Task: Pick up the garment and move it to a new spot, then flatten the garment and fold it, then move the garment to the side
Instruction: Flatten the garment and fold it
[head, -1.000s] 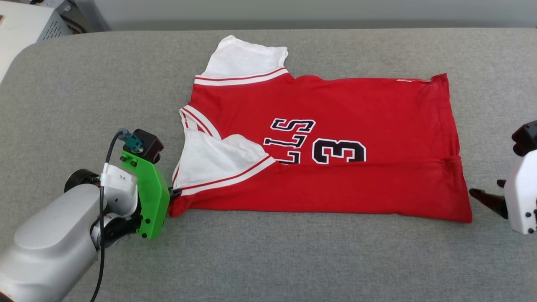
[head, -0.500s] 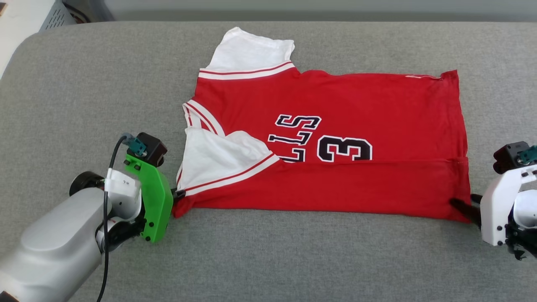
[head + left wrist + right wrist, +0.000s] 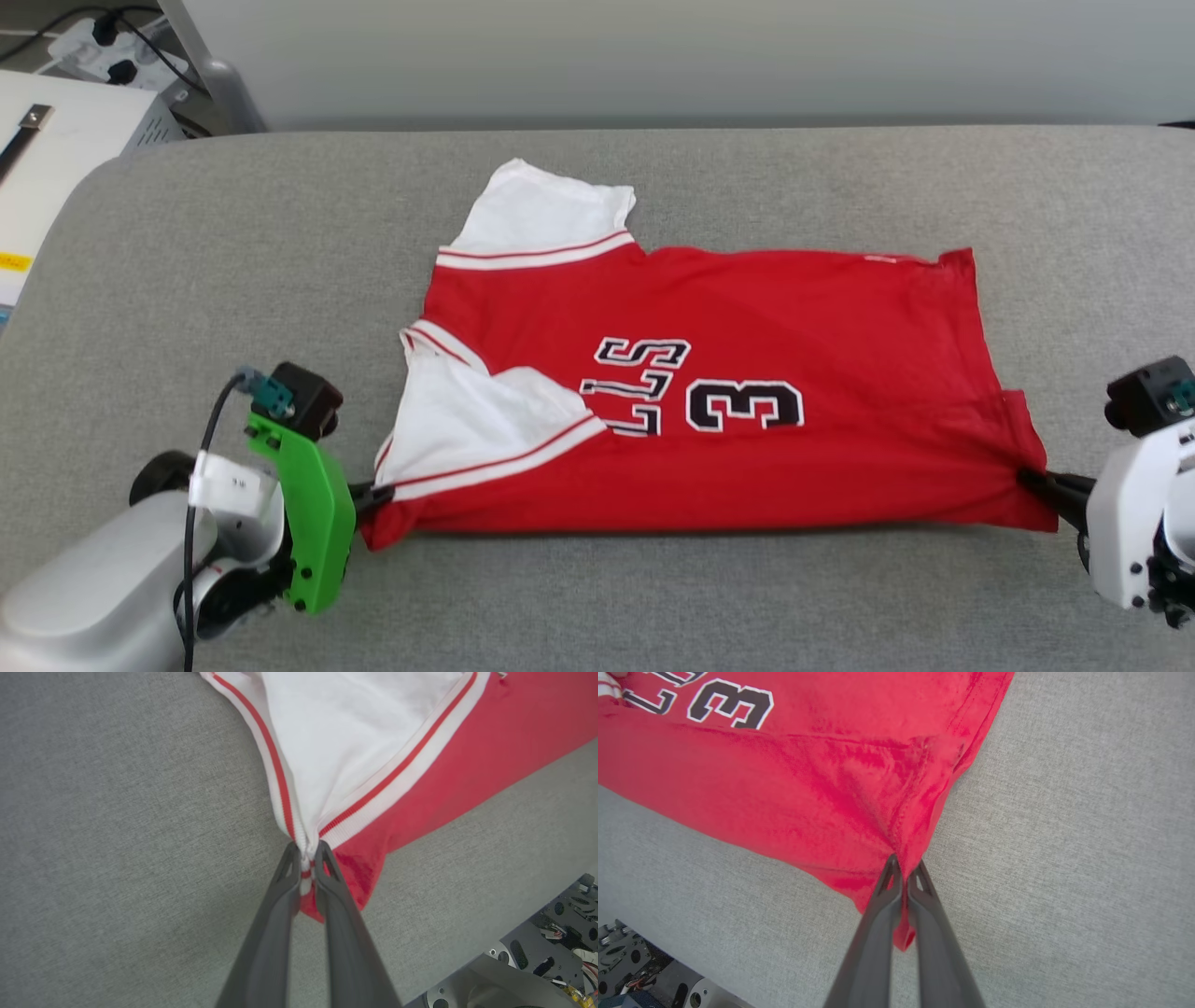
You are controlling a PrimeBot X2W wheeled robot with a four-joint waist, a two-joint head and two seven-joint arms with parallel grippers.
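Red garment, white sleeves, black "3" print: spread on grey desk, near edge folded up over part of the print. Left gripper: jaws clamped on striped sleeve corner at garment's left end. Right gripper: jaws clamped on red hem corner at its right end.

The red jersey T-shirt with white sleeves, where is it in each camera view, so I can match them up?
Head view: the red jersey T-shirt lies centre frame, left gripper shut on its sleeve corner, right gripper shut on its hem corner.
Left wrist view: top middle to upper right, white striped-trim sleeve uppermost.
Right wrist view: upper left, black numeral 3 at top.
Shared landmark: the grey fabric surface beneath it.
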